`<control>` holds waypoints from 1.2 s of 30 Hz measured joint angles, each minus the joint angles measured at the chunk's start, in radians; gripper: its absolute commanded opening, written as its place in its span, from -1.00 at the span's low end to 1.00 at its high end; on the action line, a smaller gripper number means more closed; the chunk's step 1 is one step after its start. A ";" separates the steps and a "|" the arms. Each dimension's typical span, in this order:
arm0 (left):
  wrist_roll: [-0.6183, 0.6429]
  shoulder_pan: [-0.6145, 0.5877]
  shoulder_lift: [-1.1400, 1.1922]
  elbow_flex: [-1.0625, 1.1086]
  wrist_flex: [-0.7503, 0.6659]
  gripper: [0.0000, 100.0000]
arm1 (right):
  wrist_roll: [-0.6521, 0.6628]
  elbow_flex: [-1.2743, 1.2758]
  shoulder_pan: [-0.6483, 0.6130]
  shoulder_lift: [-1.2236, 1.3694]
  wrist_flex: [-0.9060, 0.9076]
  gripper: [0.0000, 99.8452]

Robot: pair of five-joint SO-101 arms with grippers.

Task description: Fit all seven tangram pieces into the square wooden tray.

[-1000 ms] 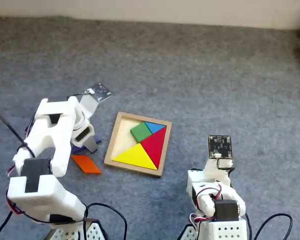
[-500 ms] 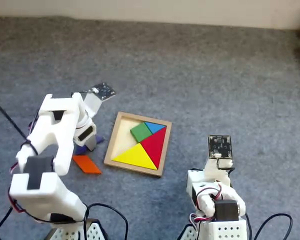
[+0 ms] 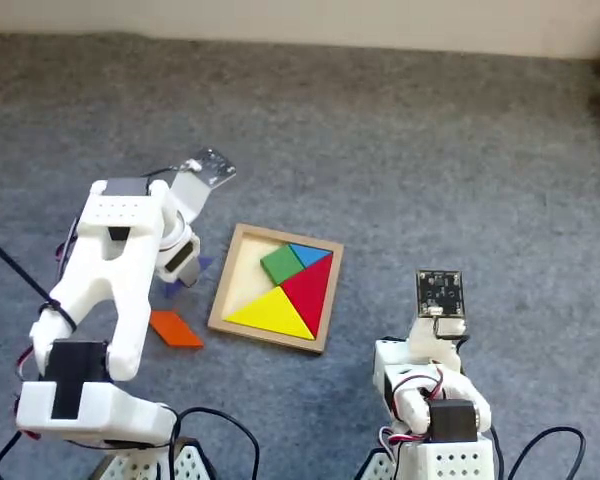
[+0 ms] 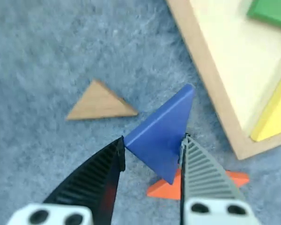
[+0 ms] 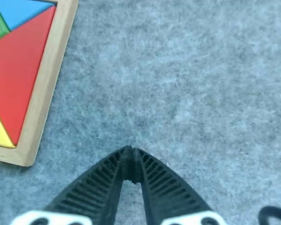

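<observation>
Right now the left gripper (image 4: 152, 140) is pinching a blue triangle (image 4: 161, 136), with one jaw on each side of it. The blue triangle is outside the square wooden tray (image 4: 210, 79), close to the tray's edge. One of its corners points toward that edge. A tan wooden triangle (image 4: 100, 102) lies flat on the grey carpet (image 4: 47, 42) near the gripper. An orange piece (image 4: 234, 178) also lies on the carpet, and part of it is hidden behind the blue triangle and one jaw. From above, the tray (image 3: 223, 285) holds four pieces: a green square (image 3: 280, 264), a light blue triangle (image 3: 308, 254), a red triangle (image 3: 310, 285) and a yellow triangle (image 3: 270, 312). The rest of the tray floor is bare pale wood. The orange piece (image 3: 175, 328) sits near the tray, under the left arm (image 3: 110, 280). The right gripper (image 5: 129, 150) has its jaws pressed together with nothing between them. It hangs over the carpet, a little way from a corner of the tray (image 5: 42, 93).
</observation>
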 measured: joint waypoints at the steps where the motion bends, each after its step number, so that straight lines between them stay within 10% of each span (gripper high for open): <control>1: 0.002 0.014 0.000 -0.014 0.000 -0.77 | 0.000 0.000 0.000 0.000 0.000 -0.99; 14: 0.097 0.203 0.000 -0.144 0.000 -0.73 | 0.000 0.000 0.000 0.000 0.000 -0.99; 20: 0.097 0.124 0.000 -0.146 0.089 -0.45 | 0.000 0.000 0.000 0.000 0.000 -0.99; 36: -0.071 -0.052 -0.002 0.074 -0.058 -0.44 | 0.000 0.000 0.000 0.000 0.000 -0.99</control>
